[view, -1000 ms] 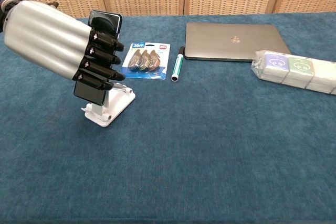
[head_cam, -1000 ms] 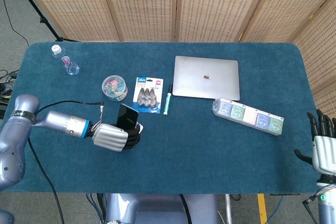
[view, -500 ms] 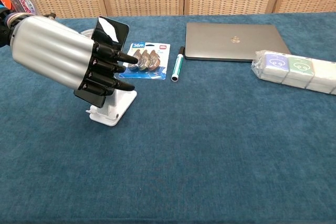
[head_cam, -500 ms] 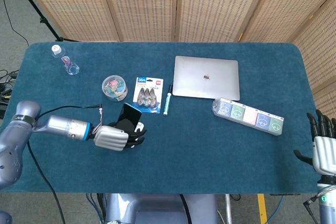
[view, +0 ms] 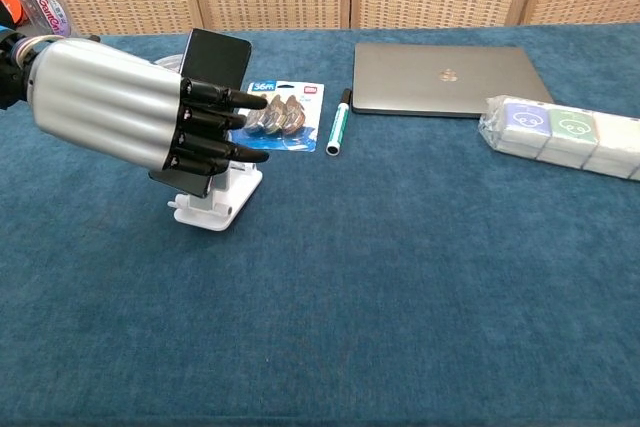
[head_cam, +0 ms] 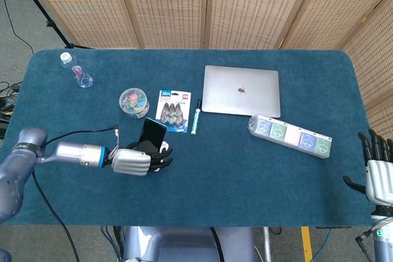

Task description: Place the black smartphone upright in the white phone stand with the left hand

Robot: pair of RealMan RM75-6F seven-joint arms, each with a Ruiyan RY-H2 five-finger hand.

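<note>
The black smartphone (head_cam: 151,134) stands upright and leans back in the white phone stand (head_cam: 162,150) near the table's front left. In the chest view the smartphone (view: 217,53) rises behind my left hand (view: 125,112), with the stand (view: 220,202) below it. My left hand (head_cam: 131,161) is right beside the phone. Its dark fingers (view: 225,125) are straightened and spread across the phone's face, no longer curled round it; the thumb is hidden. My right hand (head_cam: 377,173) hangs off the table's right edge, fingers apart and holding nothing.
Just beyond the stand lie a blister pack (view: 278,115) and a green marker (view: 339,121). A round tub (head_cam: 134,102), a closed laptop (head_cam: 241,91), a wrapped row of small boxes (head_cam: 290,135) and a bottle (head_cam: 77,70) lie further off.
The left hand's fingers have uncurled from the phone and straightened. The phone and stand have turned a little and now lean back more. The right hand has not moved.
</note>
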